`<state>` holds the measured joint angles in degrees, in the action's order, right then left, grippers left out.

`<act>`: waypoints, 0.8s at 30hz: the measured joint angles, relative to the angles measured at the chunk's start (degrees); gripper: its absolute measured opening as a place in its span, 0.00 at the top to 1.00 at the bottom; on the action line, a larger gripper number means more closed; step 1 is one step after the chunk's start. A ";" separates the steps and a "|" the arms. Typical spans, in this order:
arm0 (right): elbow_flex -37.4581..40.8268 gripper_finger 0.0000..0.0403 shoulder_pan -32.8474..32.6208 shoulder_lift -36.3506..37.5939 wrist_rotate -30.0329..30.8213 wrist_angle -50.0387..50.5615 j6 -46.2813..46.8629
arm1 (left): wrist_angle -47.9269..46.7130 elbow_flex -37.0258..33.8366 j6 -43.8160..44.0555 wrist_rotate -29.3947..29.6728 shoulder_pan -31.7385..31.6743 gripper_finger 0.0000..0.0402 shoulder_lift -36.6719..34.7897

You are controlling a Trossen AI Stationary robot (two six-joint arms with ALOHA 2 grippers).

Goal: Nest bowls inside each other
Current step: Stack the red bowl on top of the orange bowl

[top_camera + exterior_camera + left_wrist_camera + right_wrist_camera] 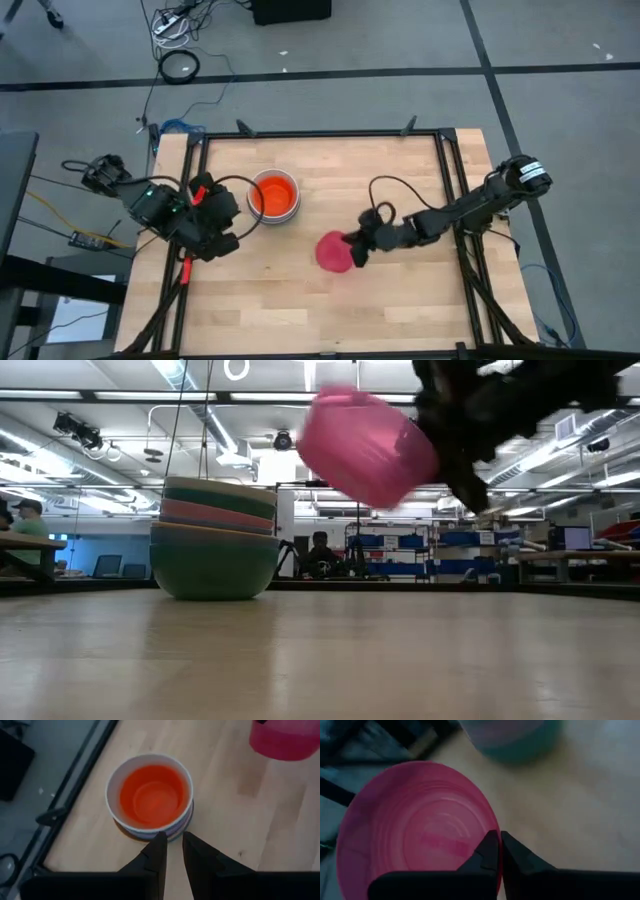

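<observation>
high view first, going from my left: the left gripper [222, 243] sits over the left part of the wooden tabletop [330, 300], just beside the stack of bowls [274, 197], and from its own wrist camera i see its fingers [156, 855] slightly parted with only bare wood between them, holding nothing, their tips pointing at the near edge of the stack. the stack stands upright toward the back left of the tabletop; looking down, a white bowl rims it and an orange bowl [154, 795] lies nested inside. from the low view the stack's outermost bowl is sage green [213, 565], with a pink band and a teal band showing above its rim. further right, near the middle of the tabletop, the right gripper [357, 250] has the pink bowl [335, 251] by its rim: the right wrist camera shows its fingers [489, 851] pinched shut on the bowl's edge, with the bowl's hollow facing that camera. in the low view the pink bowl hangs tilted, well clear of the wood and apart from the stack, higher than the stack's top. behind the tabletop, people show in the room.
</observation>
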<state>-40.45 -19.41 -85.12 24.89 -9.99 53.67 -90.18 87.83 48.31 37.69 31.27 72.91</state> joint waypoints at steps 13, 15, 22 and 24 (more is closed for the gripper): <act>-17.27 1.00 12.06 -2.05 -5.15 -5.49 -28.02 | 0.16 0.00 3.69 7.87 6.19 0.83 -2.34; -21.24 1.00 13.51 -3.86 -6.16 -3.58 -30.29 | 0.19 0.00 4.35 8.28 6.97 0.83 -2.58; -35.69 1.00 18.07 -13.97 -7.59 7.69 -35.39 | 0.18 0.00 4.71 9.66 8.54 0.83 -2.92; -40.04 1.00 19.57 -16.97 -7.63 11.22 -35.70 | 0.17 0.00 4.71 9.66 8.67 0.83 -2.94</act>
<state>-80.49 0.16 -102.10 17.26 1.23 17.97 -90.02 87.83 53.01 47.35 39.94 69.97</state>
